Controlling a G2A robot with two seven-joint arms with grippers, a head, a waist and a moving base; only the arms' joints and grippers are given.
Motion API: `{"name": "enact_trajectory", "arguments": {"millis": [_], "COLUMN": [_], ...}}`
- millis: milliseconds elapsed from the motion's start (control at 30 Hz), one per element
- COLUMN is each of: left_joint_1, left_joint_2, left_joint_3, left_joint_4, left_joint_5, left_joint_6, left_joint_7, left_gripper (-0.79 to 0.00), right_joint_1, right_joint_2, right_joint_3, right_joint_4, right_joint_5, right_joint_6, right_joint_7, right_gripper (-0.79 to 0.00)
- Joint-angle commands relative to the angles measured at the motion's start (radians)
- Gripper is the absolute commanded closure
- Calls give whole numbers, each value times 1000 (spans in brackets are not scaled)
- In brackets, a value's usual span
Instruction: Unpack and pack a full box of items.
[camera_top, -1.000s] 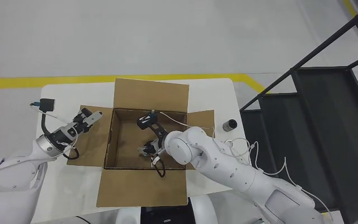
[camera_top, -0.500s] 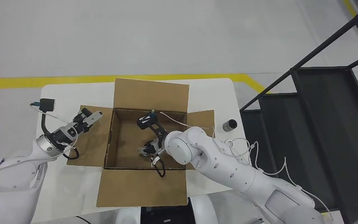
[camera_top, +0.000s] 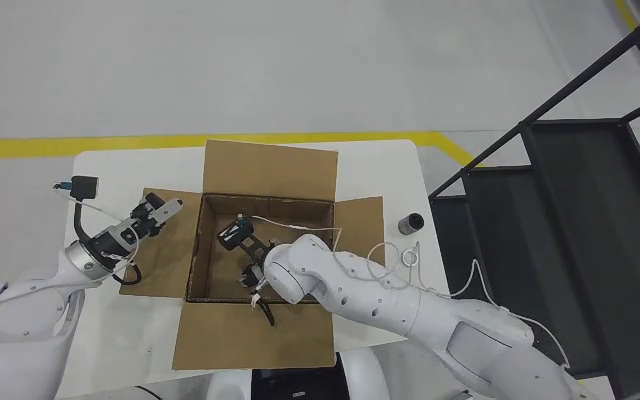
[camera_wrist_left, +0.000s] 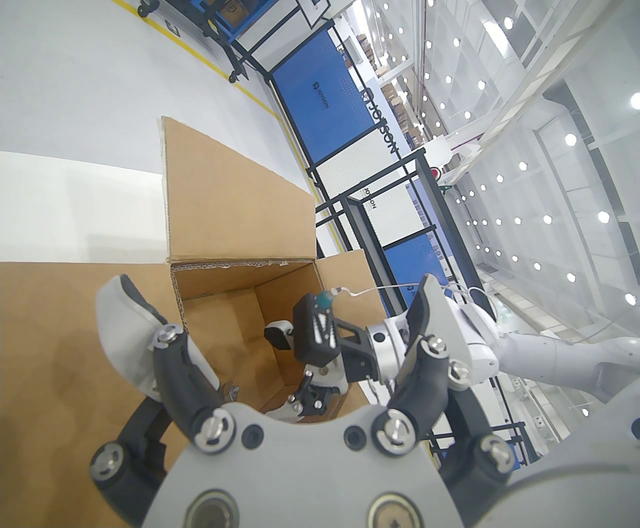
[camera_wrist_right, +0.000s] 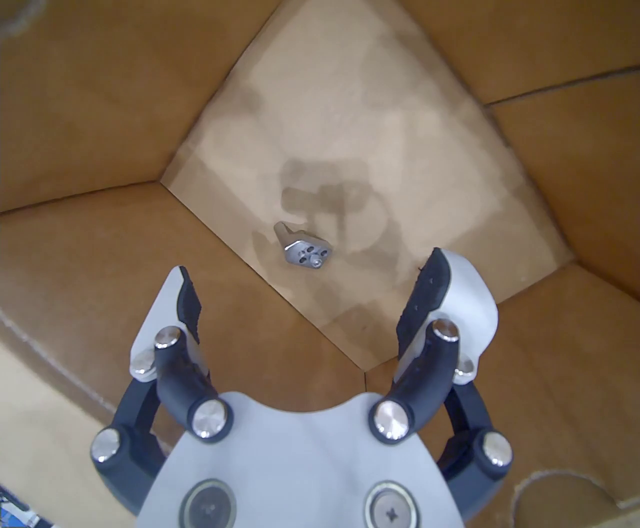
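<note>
An open cardboard box stands in the middle of the white table. My right gripper is down inside it, near the middle, toward the wall closest to me. In the right wrist view this gripper is open, hanging above a small grey metal part with several holes that lies on the box floor close to a wall. My left gripper is open and holds nothing, hovering over the box's left flap. From the left wrist view, the left gripper faces the box and the right arm's wrist.
A small dark cylinder stands on the table just right of the box's right flap. All four box flaps are folded outward. A black stair frame rises beyond the table's right edge.
The right arm has shifted left inside the box. The left arm has kept still.
</note>
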Motion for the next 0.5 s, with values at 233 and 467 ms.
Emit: {"name": "enact_trajectory", "arguments": {"millis": [233, 467], "left_joint_1": [0, 0], "left_joint_2": [0, 0], "left_joint_3": [0, 0], "left_joint_4": [0, 0], "left_joint_5": [0, 0], "left_joint_6": [0, 0], "left_joint_7": [0, 0], "left_gripper": [-785, -785], "right_joint_1": [83, 83], "right_joint_2": [-84, -84], "right_joint_3": [-49, -49], "right_joint_4": [133, 133], "right_joint_5": [48, 48], "right_joint_6": [-98, -98], "right_joint_7": [-21, -21], "right_gripper": [-785, -785]}}
